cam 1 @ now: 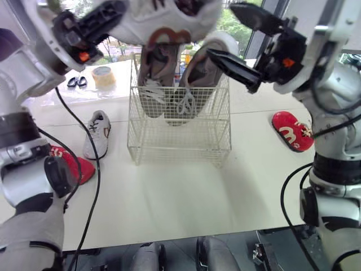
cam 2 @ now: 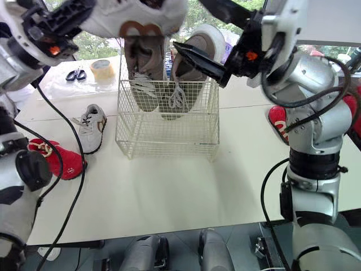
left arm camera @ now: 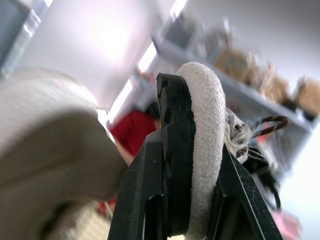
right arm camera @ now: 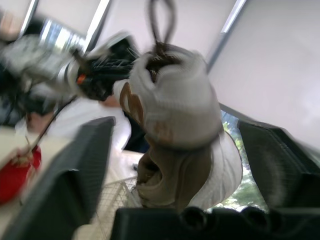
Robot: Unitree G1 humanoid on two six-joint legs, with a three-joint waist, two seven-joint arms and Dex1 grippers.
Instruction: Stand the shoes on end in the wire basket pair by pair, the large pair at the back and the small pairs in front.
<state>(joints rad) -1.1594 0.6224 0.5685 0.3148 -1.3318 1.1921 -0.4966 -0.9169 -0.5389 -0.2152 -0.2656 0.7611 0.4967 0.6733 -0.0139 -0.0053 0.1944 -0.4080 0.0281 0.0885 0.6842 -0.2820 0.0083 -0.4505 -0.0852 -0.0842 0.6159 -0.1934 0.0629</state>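
Fig.: small white shoe [cam 1: 169, 20] held high over basket [cam 1: 179, 148].
Head views: left pincer [cam 1: 115, 16] clamped on it; right pincer [cam 1: 221, 31] apart, beside; large pair [cam 1: 169, 84] on end toward back. L wrist: grip on toe end. R wrist: shoe just ahead. Likely light, soft.

White wire basket [cam 1: 179, 135], suede shoes [cam 1: 169, 76]
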